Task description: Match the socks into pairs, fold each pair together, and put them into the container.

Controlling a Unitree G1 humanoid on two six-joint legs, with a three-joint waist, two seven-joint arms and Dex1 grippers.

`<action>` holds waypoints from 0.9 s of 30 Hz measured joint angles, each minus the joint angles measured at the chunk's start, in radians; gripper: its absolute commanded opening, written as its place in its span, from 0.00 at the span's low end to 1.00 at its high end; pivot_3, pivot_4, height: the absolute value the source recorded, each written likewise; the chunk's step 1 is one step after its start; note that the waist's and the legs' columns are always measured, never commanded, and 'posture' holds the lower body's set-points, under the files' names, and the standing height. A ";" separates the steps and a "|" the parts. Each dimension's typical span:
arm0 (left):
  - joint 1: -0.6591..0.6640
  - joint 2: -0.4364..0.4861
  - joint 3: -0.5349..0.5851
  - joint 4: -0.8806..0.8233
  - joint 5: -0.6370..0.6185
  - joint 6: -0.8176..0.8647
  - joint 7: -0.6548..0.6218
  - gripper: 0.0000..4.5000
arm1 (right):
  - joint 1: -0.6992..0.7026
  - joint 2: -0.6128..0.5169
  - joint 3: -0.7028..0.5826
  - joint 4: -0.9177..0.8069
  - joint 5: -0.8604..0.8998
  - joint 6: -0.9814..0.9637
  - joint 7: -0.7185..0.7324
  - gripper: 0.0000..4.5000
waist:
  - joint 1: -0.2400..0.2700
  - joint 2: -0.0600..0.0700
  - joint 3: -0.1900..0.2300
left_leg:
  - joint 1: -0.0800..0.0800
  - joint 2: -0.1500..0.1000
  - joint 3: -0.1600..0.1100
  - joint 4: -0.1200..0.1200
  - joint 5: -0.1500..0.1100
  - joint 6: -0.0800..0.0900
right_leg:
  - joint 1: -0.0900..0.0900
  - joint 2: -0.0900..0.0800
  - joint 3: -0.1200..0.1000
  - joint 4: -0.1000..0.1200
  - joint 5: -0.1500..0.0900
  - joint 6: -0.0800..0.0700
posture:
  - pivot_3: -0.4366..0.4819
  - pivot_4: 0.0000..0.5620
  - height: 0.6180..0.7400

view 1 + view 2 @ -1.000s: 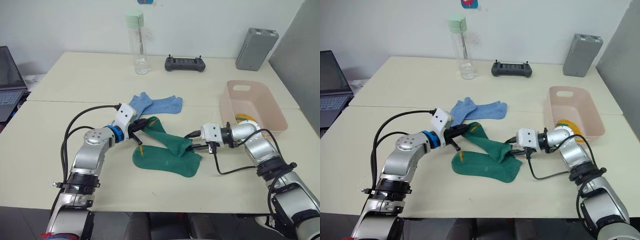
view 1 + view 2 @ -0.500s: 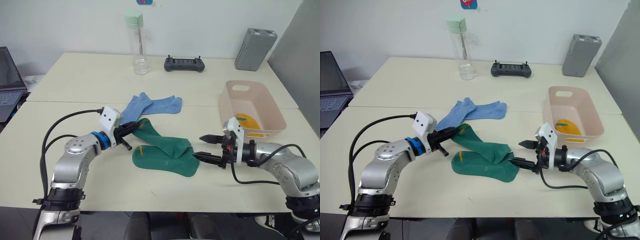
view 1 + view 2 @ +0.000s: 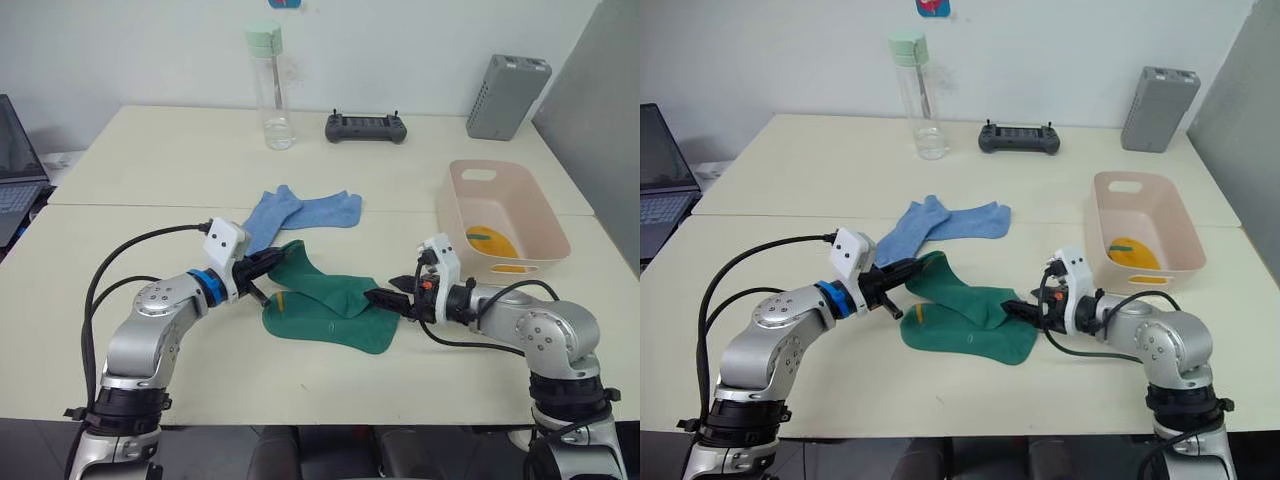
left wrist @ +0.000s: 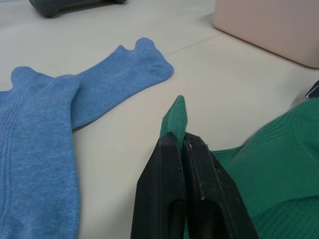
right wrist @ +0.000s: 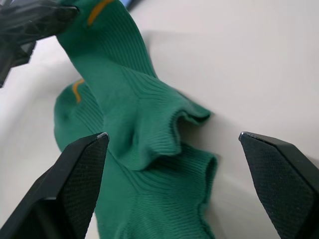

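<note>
Two dark green socks (image 3: pixel 330 305) stacked mid-desk (image 3: pixel 150 160), upper one lying diagonally over the lower, yellow trim visible near the toe ends. Left tool (image 4: pixel 180 144) closed narrow on the toe edge of the upper green sock, a sliver of green fabric pinched between the black fingers (image 4: pixel 159 194). Right tool (image 5: pixel 172 137) spread wide, fingers either side of the ruffled cuffs, not touching the fabric. Two light blue socks (image 3: pixel 300 210) flat and overlapping just behind the green pair, toward the far side. Pink tub (image 3: pixel 535 205) on the right of the desk, well apart from the green socks, with mustard-yellow socks (image 3: pixel 490 243) inside. Bottle (image 3: pixel 272 85), black controller (image 3: pixel 365 127) and grey box (image 3: pixel 507 96) along the far edge.
</note>
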 measured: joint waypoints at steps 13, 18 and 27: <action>0.011 0.004 0.000 -0.016 0.000 0.000 0.024 0.00 | -0.014 0.020 0.003 0.018 0.052 0.015 0.051 0.01 | 0.000 0.000 0.000 | 0.000 0.000 0.000 0.000 0.000 0.000 | 0.000 0.000 0.000 0.000 -0.001 0.000 | 0.48 0.27 1.00; -0.012 -0.003 0.012 -0.016 -0.010 0.000 0.035 0.00 | -0.061 0.018 -0.017 0.057 0.065 -0.006 0.065 0.01 | -0.001 0.000 0.000 | 0.000 0.000 0.000 0.000 0.000 0.000 | 0.000 0.000 0.000 0.000 -0.001 0.000 | 0.48 0.27 1.00; -0.019 -0.081 0.079 -0.040 -0.101 0.090 0.161 0.00 | -0.085 -0.009 -0.085 0.103 0.070 -0.028 0.062 0.01 | 0.001 -0.001 -0.001 | 0.000 0.000 -0.001 -0.003 0.000 0.000 | 0.000 0.000 0.000 -0.001 -0.002 -0.001 | 0.48 0.27 1.00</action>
